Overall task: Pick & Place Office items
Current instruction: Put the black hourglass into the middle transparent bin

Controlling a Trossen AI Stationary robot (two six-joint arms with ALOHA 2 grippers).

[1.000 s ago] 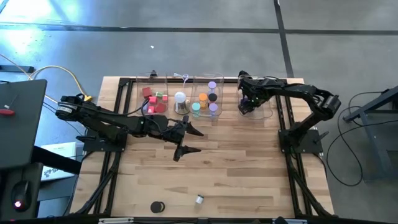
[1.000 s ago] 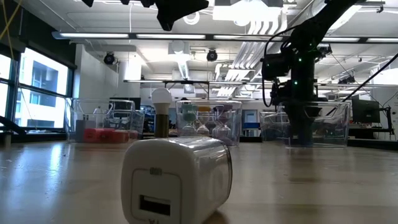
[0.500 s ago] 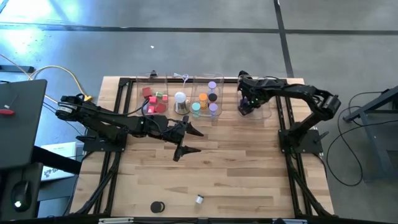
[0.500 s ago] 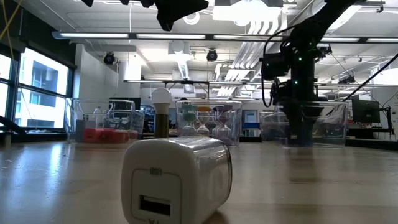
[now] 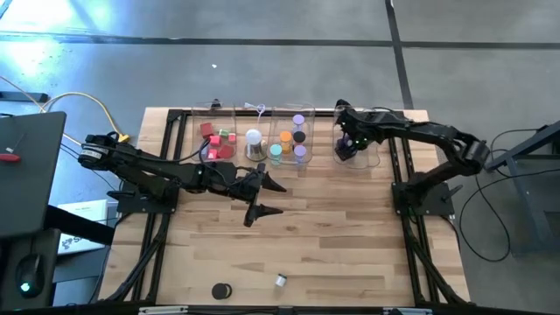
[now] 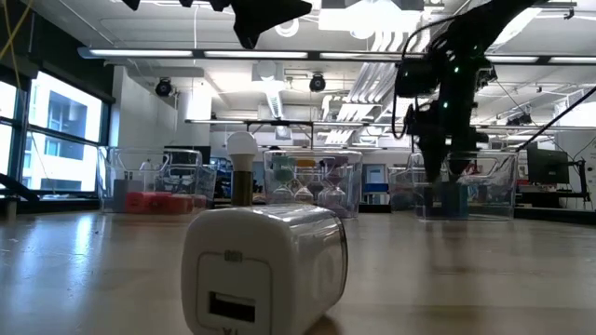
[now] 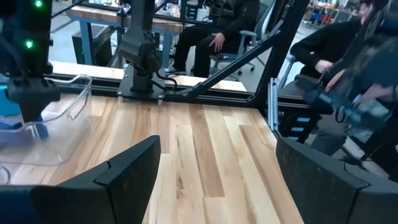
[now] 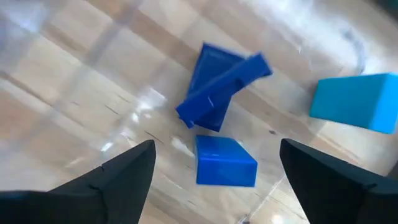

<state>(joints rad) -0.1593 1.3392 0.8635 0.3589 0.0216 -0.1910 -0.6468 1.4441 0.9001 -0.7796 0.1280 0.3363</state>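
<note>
Blue office items [image 8: 221, 93] lie loose in a clear bin [image 5: 367, 150] at the upper right of the high view. The right tool [image 5: 348, 149] hangs just above them, fingers apart, holding nothing. The left tool [image 5: 265, 197] waits mid-counter [image 5: 332, 236], fingers spread wide. A small white block [image 5: 281, 281] sits at bottom centre.

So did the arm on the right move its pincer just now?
Yes. In the low view the right pincer has lifted up inside the clear bin, which shifted slightly left. Its fingers are open, with blue blocks lying below.
</note>
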